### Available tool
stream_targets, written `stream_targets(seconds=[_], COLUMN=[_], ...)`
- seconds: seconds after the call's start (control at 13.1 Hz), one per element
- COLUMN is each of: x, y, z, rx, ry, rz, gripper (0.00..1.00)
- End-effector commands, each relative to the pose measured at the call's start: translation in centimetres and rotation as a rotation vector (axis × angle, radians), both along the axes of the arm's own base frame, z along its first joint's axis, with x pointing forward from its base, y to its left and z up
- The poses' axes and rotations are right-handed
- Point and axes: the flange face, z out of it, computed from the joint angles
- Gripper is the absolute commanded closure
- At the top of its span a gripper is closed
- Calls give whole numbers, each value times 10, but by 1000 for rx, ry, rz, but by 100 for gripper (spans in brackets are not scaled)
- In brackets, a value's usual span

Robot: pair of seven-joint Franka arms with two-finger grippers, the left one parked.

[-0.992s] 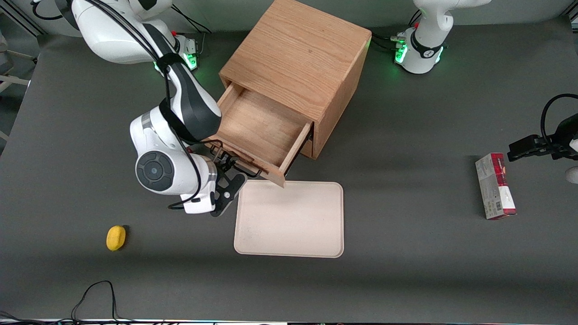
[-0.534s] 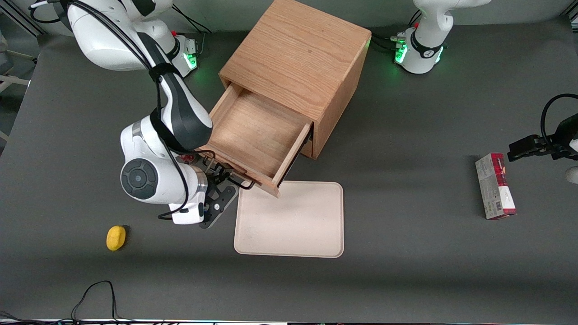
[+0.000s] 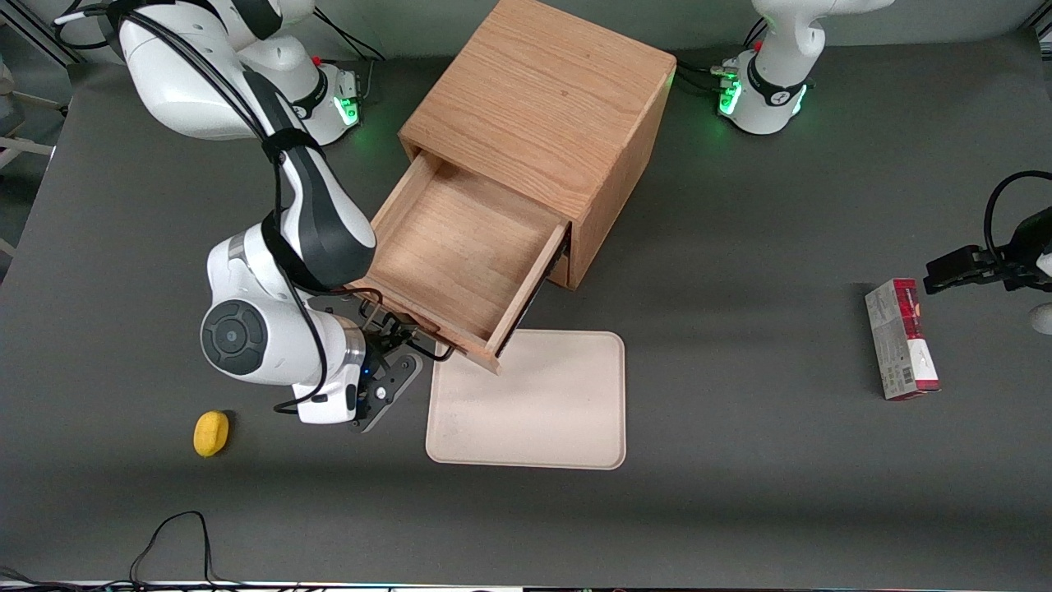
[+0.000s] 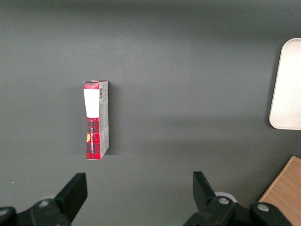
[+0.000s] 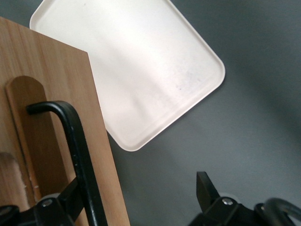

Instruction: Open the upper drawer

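Observation:
The upper drawer (image 3: 452, 247) of the oak cabinet (image 3: 534, 99) stands pulled far out, its inside bare. Its black loop handle (image 3: 411, 339) is on the drawer front, nearest the front camera. My right gripper (image 3: 393, 349) is at that handle, low in front of the drawer front. In the right wrist view the gripper (image 5: 139, 181) is open, its fingers wide apart. The handle (image 5: 80, 150) runs close beside one finger (image 5: 70, 195), and the drawer front (image 5: 51, 94) fills the space next to it. The lower drawer is hidden under the upper one.
A cream tray (image 3: 534, 403) lies on the grey table just in front of the open drawer; it also shows in the right wrist view (image 5: 141, 70). A small yellow object (image 3: 211, 432) lies toward the working arm's end. A red and white box (image 3: 902, 339) lies toward the parked arm's end.
The drawer has slid farther out of the cabinet. My right arm and gripper have moved with the handle toward the front camera and the working arm's end.

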Motion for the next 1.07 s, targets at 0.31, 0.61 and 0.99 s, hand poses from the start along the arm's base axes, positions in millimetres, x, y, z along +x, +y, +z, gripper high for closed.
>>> stream_targets(seconds=[0.31, 0.61, 0.99], x=[19, 3, -40], y=[-23, -31, -73], z=[20, 50, 123], rx=[9, -14, -70], ry=[-50, 5, 30], rz=[-15, -2, -37], gripper=[0, 0, 0])
